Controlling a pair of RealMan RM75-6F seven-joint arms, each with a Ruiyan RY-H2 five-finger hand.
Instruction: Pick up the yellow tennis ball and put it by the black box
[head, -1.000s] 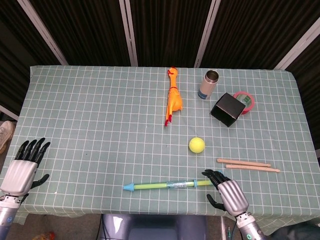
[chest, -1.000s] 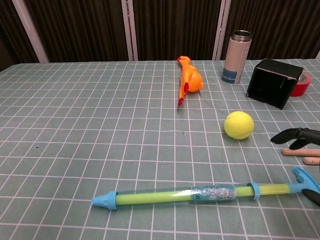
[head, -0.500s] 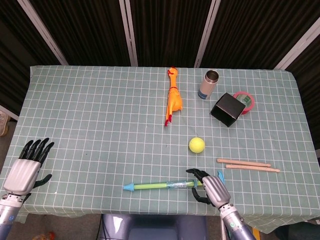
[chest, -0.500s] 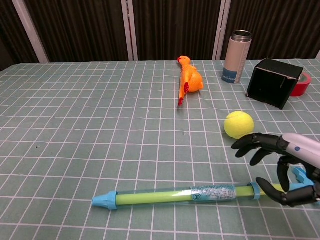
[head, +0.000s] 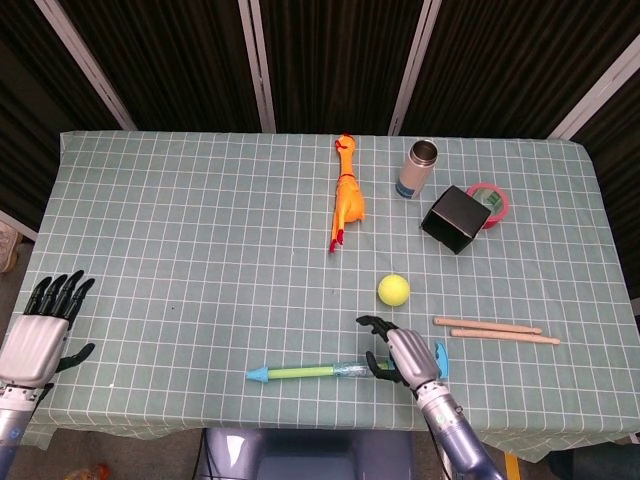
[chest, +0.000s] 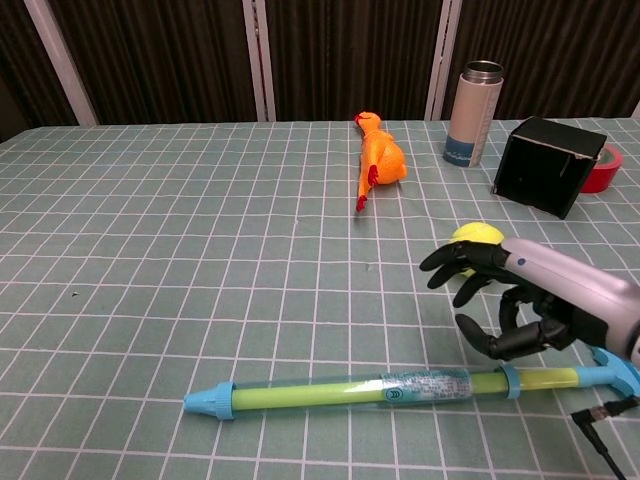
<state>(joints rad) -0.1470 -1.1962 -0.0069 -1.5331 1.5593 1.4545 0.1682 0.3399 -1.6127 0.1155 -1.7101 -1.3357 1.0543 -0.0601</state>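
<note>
The yellow tennis ball (head: 393, 290) lies on the checked cloth right of centre; in the chest view the ball (chest: 478, 234) shows only its top behind my right hand. The black box (head: 454, 218) (chest: 548, 165) stands tilted at the back right. My right hand (head: 403, 352) (chest: 520, 295) hovers just in front of the ball, over the pen, fingers spread and curved, holding nothing. My left hand (head: 38, 330) sits open at the table's front left edge, far from everything.
A long green and blue pen (head: 340, 370) (chest: 390, 389) lies along the front. A rubber chicken (head: 346, 195), a steel bottle (head: 417, 169), a red tape roll (head: 492, 199) and two wooden sticks (head: 495, 329) are also on the table.
My right hand has moved left and forward over the pen, now close in front of the ball. The left hand has stayed nearly still.
</note>
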